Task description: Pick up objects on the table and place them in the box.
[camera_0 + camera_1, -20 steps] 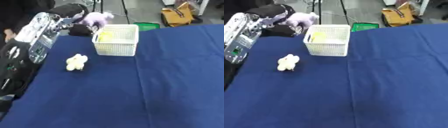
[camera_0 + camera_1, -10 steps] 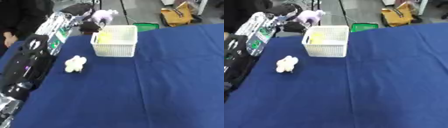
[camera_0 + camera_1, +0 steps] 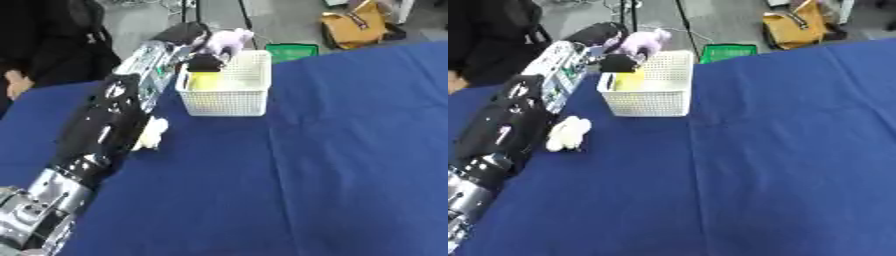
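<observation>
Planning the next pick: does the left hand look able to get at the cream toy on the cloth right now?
Probably not yet: the left hand is up at the basket holding a purple toy. The cream toy lies uncovered beside that forearm.

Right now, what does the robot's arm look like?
The left arm is long and chunky: shiny black shells in the middle, silver metal near the bottom, and a silver-white part with small green markings further up. Its left hand is black. The right arm isn't showing.
</observation>
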`<state>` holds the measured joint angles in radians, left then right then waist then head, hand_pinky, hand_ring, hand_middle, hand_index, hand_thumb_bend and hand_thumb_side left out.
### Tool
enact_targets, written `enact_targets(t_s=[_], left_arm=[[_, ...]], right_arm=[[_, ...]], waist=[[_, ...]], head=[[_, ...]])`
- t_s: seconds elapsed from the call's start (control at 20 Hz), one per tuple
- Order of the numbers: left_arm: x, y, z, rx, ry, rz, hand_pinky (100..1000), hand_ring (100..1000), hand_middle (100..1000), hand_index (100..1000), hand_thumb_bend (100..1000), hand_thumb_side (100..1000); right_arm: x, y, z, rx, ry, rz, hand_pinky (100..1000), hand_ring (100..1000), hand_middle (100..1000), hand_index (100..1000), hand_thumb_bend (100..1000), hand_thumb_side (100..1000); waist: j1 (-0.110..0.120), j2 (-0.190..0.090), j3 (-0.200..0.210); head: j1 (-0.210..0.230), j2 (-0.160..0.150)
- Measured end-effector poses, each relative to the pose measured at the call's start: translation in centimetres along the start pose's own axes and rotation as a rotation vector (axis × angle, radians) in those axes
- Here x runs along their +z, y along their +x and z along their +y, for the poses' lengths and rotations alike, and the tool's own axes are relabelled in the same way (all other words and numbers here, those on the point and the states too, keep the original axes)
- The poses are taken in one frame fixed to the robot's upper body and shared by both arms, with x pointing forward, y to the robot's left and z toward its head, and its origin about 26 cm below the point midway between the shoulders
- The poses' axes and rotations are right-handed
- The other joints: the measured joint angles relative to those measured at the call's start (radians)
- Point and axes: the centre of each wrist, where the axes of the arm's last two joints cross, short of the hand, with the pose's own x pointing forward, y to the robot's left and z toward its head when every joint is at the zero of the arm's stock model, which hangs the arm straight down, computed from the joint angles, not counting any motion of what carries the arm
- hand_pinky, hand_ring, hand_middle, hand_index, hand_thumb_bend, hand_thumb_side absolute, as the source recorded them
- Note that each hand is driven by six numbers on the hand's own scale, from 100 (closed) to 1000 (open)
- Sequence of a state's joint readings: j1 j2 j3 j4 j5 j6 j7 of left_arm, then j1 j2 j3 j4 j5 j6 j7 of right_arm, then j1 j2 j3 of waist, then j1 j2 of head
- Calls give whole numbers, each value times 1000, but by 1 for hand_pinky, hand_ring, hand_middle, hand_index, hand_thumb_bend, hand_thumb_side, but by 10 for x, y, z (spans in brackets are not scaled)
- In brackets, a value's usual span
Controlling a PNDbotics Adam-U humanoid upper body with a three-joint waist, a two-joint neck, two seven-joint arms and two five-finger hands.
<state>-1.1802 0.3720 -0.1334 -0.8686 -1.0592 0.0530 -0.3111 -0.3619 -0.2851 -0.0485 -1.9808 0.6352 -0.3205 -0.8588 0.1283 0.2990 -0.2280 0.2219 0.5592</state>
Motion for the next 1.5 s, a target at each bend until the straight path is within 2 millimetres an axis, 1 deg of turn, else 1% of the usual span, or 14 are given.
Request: enact_targets(t_s=[0.05,0.1,0.15,0.2,0.25,0.3,0.45,0.65,0.7,0.8,1.2,1.3,1.35,1.5], left_arm=[[-1,-1,-4,0,-3,4,785,839,820,806,123,862],[-2,-2,-8,-2,-6,8,793,848,835,874,182,856],[-3,-2,-11,-6,-9,11,793,848,835,874,182,856],[-4,-3,-13,-12,-12,15,804,860,852,933,211,856],[-4,-4,-15,-19,-16,19,805,861,855,940,215,857],[-5,-4,-16,-25,-19,23,814,874,875,1000,242,863],[-5,-4,-17,-54,-20,41,820,884,889,1000,251,865],[-5,-5,-16,-86,-12,72,844,912,923,1000,328,893],[-5,-4,-15,-93,-10,78,855,928,941,1000,379,916],[-5,-4,-15,-103,-8,88,866,939,954,1000,405,926],[-6,-4,-11,-136,35,138,883,959,973,1000,418,937],[-6,-4,-10,-141,45,145,878,954,965,1000,412,928],[-6,-4,-10,-142,49,147,870,947,955,1000,391,920],[-5,-3,-7,-131,71,141,870,947,955,1000,391,920]], right_arm=[[0,0,0,-1,0,0,753,740,543,768,100,808],[0,0,0,-2,-1,0,753,740,542,768,100,807],[-1,0,1,-4,-2,-1,753,740,542,768,100,807],[-1,0,1,-5,-3,-1,753,740,542,767,100,806],[-1,0,1,-5,-3,-1,753,740,542,767,100,806],[-1,0,1,-5,-3,-1,753,740,542,767,100,805],[-2,0,1,-7,-4,-3,753,740,541,767,100,805],[-2,0,1,-9,-3,-3,753,740,541,767,100,804],[-2,0,1,-9,-3,-3,753,740,540,767,100,803],[-2,1,1,-10,-3,-3,753,740,540,766,100,803],[-1,1,2,-17,1,-1,752,740,539,766,100,801],[-1,1,2,-18,1,0,752,740,539,766,100,807],[-1,1,2,-18,1,0,752,740,539,766,100,802],[-1,1,2,-19,0,1,752,740,539,766,100,802]], waist=[[2,4,-4],[3,6,-7],[4,6,-8],[5,6,-9],[5,7,-9],[5,7,-10],[5,8,-10],[5,10,-11],[5,10,-11],[5,10,-11],[5,16,-16],[5,16,-16],[5,16,-15],[5,16,-11]], head=[[2,-3],[4,-7],[5,-8],[5,-8],[5,-8],[5,-8],[5,-11],[5,-11],[5,-11],[5,-11],[5,-17],[4,-17],[4,-17],[1,-17]])
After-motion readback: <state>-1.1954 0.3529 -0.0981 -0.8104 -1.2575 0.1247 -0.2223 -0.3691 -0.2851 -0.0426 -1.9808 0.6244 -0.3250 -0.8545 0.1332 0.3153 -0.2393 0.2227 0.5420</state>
